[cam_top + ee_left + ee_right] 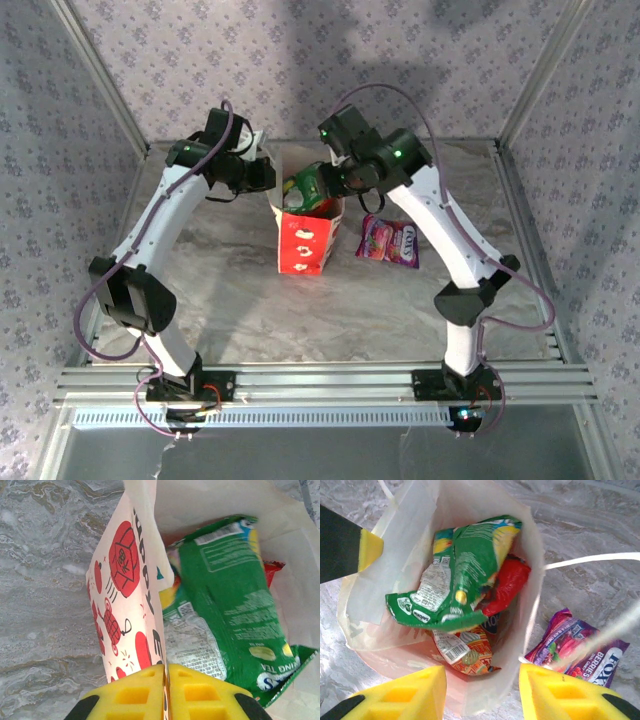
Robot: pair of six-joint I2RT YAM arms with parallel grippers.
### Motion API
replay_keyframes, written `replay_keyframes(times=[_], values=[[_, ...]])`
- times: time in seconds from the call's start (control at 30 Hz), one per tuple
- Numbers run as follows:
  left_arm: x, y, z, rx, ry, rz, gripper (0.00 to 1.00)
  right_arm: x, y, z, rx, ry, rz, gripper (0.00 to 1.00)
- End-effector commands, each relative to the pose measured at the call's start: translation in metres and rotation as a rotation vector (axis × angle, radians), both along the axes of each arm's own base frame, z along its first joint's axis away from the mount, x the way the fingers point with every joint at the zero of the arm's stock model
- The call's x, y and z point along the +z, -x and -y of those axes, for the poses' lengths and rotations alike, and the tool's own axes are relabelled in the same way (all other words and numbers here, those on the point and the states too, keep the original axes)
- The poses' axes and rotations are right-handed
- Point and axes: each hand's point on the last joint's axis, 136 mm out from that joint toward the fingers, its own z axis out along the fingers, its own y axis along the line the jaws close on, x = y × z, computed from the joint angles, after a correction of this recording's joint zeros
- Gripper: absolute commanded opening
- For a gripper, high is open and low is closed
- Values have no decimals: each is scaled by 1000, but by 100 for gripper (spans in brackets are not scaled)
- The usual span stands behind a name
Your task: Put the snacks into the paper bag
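Paper bag (125, 580) wall clamped by left gripper (166, 669) | right gripper (481, 674) spread, empty

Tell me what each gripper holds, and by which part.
The left gripper pinches the paper bag by the rim of its printed wall. The right gripper stands open over the bag's mouth, holding nothing.

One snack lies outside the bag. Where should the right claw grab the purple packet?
Probably from straight above, pinching the purple packet across its narrow width near the middle: it lies flat on the table, beside the bag.
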Motion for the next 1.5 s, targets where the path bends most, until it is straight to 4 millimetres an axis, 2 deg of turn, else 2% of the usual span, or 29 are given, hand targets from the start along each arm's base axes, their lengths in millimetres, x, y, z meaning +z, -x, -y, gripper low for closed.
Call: replay_keyframes(times=[0.0,0.2,0.37,0.63,1.07,1.47], values=[[23,-2,1,-14,14,55,11,7,2,18,-22,19,32,44],[24,-4,1,-9,9,58,11,11,12,43,-68,3,52,47],[27,-4,-7,15,-26,67,11,4,19,66,-114,2,51,50],[24,-5,-14,32,-57,58,11,-9,28,111,-220,-48,43,60],[14,-8,-17,55,-84,29,11,-66,34,179,-410,-125,-80,65],[6,-9,-18,58,-93,8,11,-122,17,198,-473,-199,-173,71]])
